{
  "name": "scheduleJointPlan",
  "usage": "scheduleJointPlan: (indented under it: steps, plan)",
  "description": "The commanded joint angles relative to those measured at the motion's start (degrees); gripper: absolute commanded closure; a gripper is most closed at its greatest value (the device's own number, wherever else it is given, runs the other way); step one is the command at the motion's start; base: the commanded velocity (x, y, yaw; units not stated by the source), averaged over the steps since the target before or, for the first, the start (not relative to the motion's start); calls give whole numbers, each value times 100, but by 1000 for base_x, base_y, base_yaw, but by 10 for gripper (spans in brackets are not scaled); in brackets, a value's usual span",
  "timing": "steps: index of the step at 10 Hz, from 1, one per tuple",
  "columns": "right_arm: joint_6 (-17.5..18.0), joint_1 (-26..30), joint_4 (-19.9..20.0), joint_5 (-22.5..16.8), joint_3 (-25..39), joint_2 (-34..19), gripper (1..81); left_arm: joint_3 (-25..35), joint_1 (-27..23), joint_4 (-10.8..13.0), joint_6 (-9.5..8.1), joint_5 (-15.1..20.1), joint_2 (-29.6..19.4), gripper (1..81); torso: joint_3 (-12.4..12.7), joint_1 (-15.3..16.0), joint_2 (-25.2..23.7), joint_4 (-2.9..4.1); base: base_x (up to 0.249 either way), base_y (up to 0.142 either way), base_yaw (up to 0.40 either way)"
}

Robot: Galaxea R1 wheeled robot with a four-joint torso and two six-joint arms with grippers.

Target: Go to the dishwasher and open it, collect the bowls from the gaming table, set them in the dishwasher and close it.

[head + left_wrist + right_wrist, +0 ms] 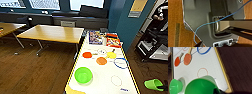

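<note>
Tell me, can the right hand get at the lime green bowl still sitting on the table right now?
Probably not yet: the right hand already holds a green bowl off the gaming table's right side. The lime green bowl sits open near the left edge.

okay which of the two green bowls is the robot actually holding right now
The green bowl off the table's right edge, tipped on its side in the right gripper. The other lime green bowl sits upright on the white gaming table, untouched.

no readable text, label or number anywhere
</note>
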Motion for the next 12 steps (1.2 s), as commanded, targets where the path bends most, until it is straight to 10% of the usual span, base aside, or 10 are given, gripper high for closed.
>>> scheduleJointPlan:
  steps: [1, 5, 9, 12]
  plan:
    - [8, -2017, -861, 1588, 887, -594, 811, 48, -35, 2, 38, 372, 5, 10, 0, 0, 0, 0, 0, 0, 0]
    - [-35, -4141, -1537, 3344, 1354, -471, 811, 599, -26, 10, 39, 364, -275, 10, 0, 0, 0, 0, 0, 0, 0]
    - [-430, -6202, -1960, 4849, 634, 346, 811, 2953, -35, 2, 21, 205, -1724, 10, 0, 0, 0, 0, 0, 0, 0]
    - [-774, -6757, -2136, 5123, -290, 1429, 811, 4469, -52, 2, 30, -339, -2860, 10, 0, 0, 0, 0, 0, 0, 0]
